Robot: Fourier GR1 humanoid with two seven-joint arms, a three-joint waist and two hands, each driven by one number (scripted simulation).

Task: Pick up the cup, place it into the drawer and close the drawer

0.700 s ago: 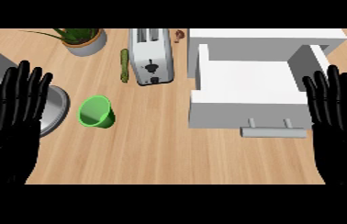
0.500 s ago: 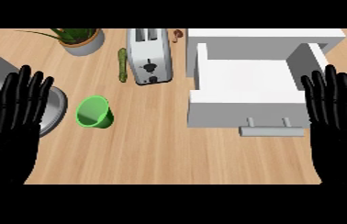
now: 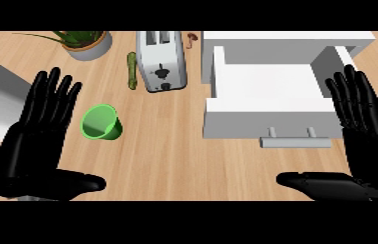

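Green cup, white drawer, silver toaster, light wooden counter.

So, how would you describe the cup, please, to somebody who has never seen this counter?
Start from the silver toaster standing at the back of the wooden counter. Go toward the near edge and a little left: the cup stands there upright, just right of the left hand. It is the only bright green, round, hollow thing; the long green vegetable beside the toaster is darker and thin.
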